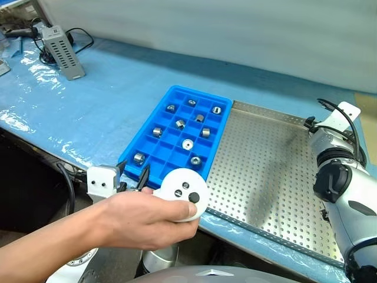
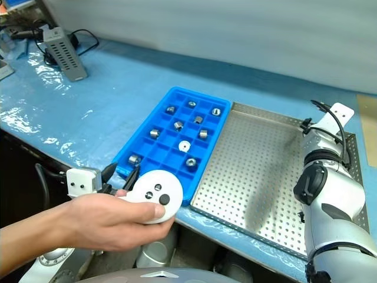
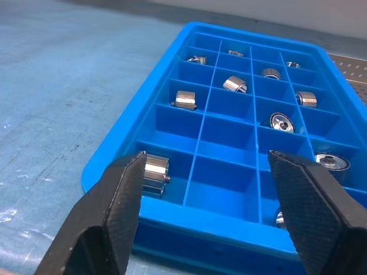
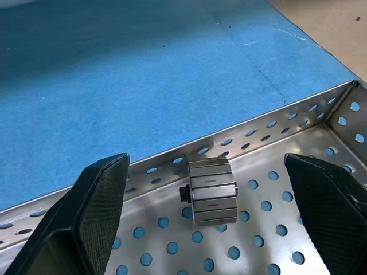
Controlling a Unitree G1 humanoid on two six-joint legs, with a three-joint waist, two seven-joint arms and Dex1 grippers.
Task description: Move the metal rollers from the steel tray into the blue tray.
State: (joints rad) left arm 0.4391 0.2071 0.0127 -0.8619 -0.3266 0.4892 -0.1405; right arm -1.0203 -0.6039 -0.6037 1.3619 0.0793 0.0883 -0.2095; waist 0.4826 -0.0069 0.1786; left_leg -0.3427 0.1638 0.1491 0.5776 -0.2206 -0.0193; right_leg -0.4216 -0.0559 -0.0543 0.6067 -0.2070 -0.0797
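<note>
Steel tray (image 4: 275,137), in the right wrist view, holds one metal roller (image 4: 212,192) on its side (axis along the rim) between the spread right gripper (image 4: 215,223); left gripper (image 3: 209,212) gapes empty.

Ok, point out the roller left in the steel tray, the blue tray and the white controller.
roller (image 4: 212,192): right wrist view, its ribbed side.
blue tray (image 1: 136,143): left eye view, left rim.
white controller (image 2: 152,198): right eye view, its face.

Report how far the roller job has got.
Done: about nine rollers already sit in compartments of the blue tray. In hand: nothing is held; the open right gripper frames one roller lying by the steel tray's rim. Left: grasp and move that roller. The left gripper hangs open near the blue tray.
</note>
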